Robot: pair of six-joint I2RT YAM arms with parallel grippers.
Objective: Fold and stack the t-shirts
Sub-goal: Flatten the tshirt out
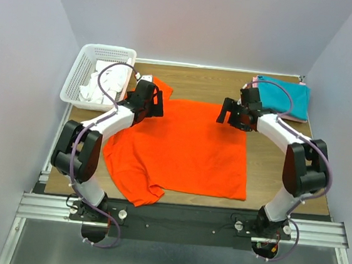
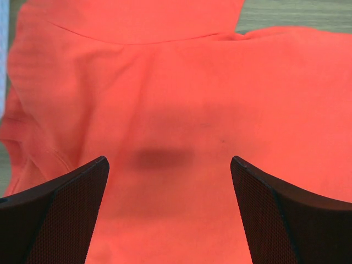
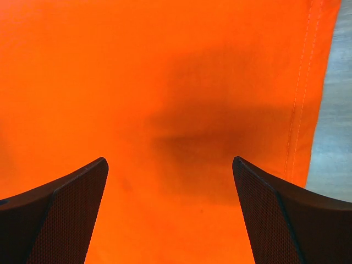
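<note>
both my tools spread over the orange shirt (image 1: 186, 152)
it lies flat mid-table (image 1: 266, 173); my left tool (image 1: 156, 106) hangs at its 11 o'clock corner, my right tool (image 1: 227, 116) at 1 o'clock, nothing pinched. teal shirt (image 1: 287, 97) lies at the table's 1 o'clock.

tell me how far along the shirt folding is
Done: a teal t-shirt lies folded at the far right corner. In hand: the orange t-shirt lies spread out, unfolded, left tool and right tool open above it. Left: folding it, stacking it, plus white cloth in the basket.
</note>
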